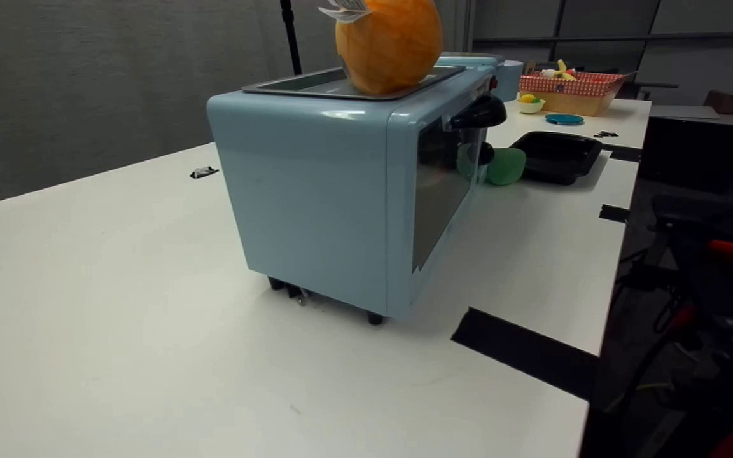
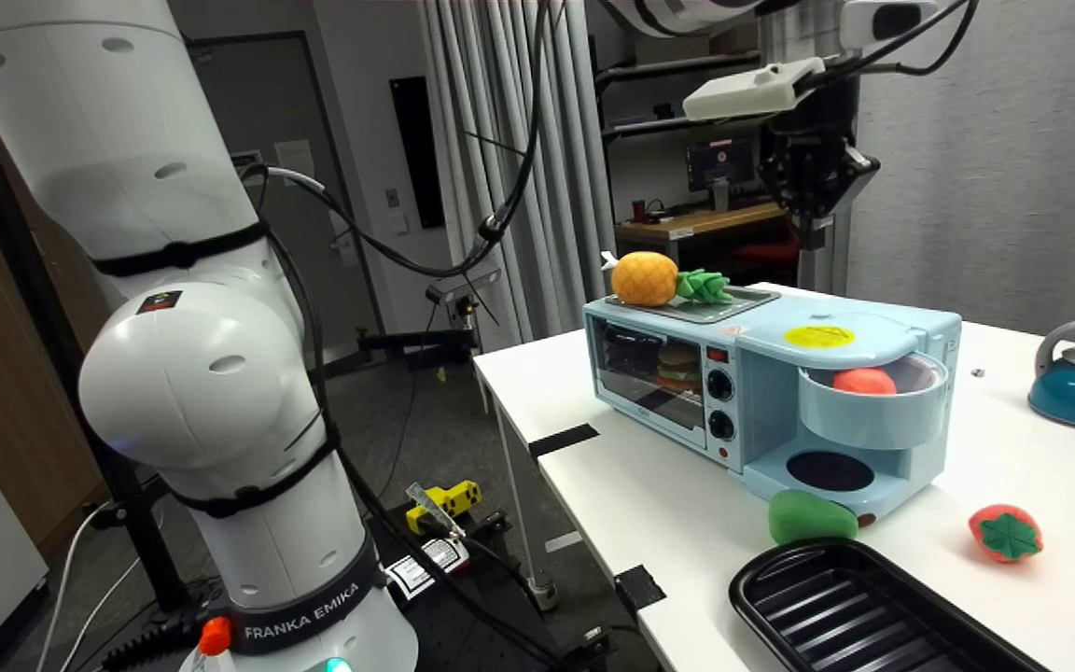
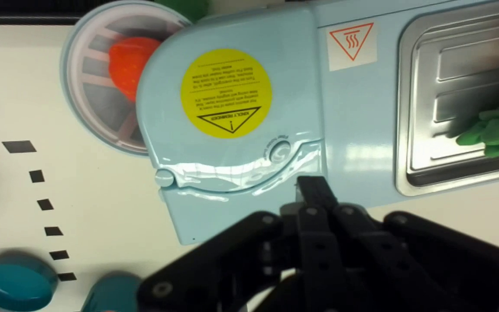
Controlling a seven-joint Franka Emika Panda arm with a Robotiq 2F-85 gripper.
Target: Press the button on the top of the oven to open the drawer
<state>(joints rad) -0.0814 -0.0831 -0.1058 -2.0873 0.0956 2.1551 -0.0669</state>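
Lab w/ robot arm [image 2: 197, 341], monitor [image 2: 722, 161]

Black pan [image 2: 850, 607] near toy strawberry [image 2: 1006, 534]

The arm [image 2: 80, 121] is white and smoothly rounded, with oval grey plugs [image 2: 228, 362]. A black band [image 2: 314, 611] is lettered FRANKA EMIKA in white. Beside the band sits an orange cap [image 2: 215, 636]; below the band glows a cyan light [image 2: 336, 665]. Above the band are black straps [image 2: 185, 254] and a black cable [image 2: 493, 228]. Well apart from it, the black claw [image 3: 317, 190] has round grey screws [image 3: 161, 289].
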